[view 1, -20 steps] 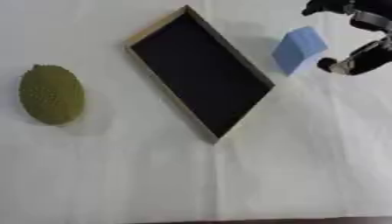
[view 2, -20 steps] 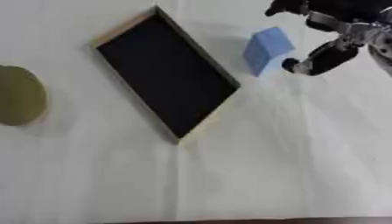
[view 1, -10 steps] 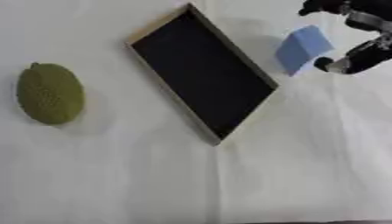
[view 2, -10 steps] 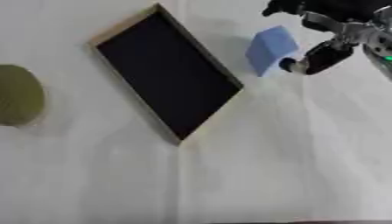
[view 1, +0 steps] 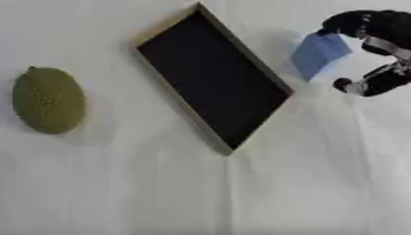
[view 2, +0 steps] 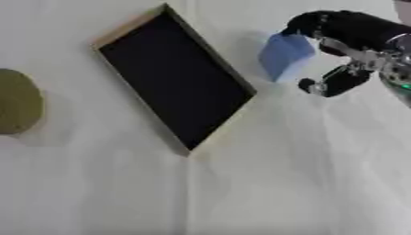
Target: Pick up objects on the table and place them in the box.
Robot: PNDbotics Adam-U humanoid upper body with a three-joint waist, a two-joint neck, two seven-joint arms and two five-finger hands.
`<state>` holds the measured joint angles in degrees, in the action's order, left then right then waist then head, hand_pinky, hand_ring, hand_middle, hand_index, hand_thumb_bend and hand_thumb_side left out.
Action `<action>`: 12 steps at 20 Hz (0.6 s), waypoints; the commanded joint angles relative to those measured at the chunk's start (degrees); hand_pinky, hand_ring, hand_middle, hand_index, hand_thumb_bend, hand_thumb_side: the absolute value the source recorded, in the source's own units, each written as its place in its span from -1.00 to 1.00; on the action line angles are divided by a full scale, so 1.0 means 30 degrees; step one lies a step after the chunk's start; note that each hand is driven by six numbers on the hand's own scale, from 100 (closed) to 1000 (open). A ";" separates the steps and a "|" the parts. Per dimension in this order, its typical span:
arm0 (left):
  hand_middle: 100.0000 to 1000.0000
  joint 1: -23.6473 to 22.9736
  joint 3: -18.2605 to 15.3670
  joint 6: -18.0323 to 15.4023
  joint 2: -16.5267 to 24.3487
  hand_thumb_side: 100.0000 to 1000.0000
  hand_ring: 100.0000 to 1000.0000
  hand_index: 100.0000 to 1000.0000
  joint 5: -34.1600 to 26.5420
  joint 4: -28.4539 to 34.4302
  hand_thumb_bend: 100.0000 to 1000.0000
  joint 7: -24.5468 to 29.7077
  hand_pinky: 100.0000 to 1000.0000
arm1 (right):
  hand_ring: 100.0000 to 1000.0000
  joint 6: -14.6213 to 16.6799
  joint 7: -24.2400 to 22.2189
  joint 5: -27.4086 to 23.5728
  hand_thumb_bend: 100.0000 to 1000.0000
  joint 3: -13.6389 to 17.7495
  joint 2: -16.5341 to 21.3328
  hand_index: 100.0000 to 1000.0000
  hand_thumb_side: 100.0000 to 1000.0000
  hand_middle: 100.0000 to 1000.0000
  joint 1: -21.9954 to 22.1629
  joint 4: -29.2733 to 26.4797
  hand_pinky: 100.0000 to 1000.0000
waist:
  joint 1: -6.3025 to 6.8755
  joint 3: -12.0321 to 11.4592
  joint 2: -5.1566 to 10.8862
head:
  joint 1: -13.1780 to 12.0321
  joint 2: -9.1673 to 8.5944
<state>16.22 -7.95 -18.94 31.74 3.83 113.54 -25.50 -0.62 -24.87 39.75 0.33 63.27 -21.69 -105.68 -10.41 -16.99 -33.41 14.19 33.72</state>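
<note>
With the right hand lowered slightly since a second ago, the blue block sits at its open fingers, just beside the box where it likely goes next.

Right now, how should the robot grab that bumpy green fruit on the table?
Probably across its narrow middle, from above. The bumpy green fruit lies flat on the white table, long axis diagonal in the view, clear of the box. The left side is free; the right hand is busy at the blue block.
</note>
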 commanded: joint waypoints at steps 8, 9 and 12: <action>0.52 -0.0054 -0.0346 0.0056 0.0323 0.34 0.53 0.64 -0.0006 0.0349 -1.00 -0.0006 0.73 | 0.88 -0.0303 0.1279 -0.0932 -0.35 0.0552 0.0146 0.83 -1.00 0.76 -0.0212 -0.0937 0.79 | 0.0209 0.0059 0.0242 | 0.0080 0.0000; 0.52 -0.0082 -0.0355 0.0058 0.0327 0.34 0.53 0.63 0.0006 0.0349 -1.00 -0.0009 0.73 | 0.86 -0.0438 0.1582 -0.1285 -0.36 0.0752 0.0177 0.82 -1.00 0.75 -0.0210 -0.1235 0.79 | 0.0226 0.0107 0.0272 | 0.0052 0.0043; 0.52 -0.0150 -0.0380 0.0081 0.0333 0.34 0.53 0.63 0.0053 0.0349 -1.00 0.0009 0.73 | 0.84 -0.0957 0.2497 -0.2273 -0.38 0.1512 0.0333 0.81 -1.00 0.73 -0.0136 -0.2029 0.78 | 0.0254 0.0248 0.0360 | -0.0047 0.0112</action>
<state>15.79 -8.30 -18.84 31.74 3.80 113.54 -25.48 -2.95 -18.59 34.35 3.12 62.56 -21.91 -110.07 -10.27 -16.31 -33.91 14.16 34.07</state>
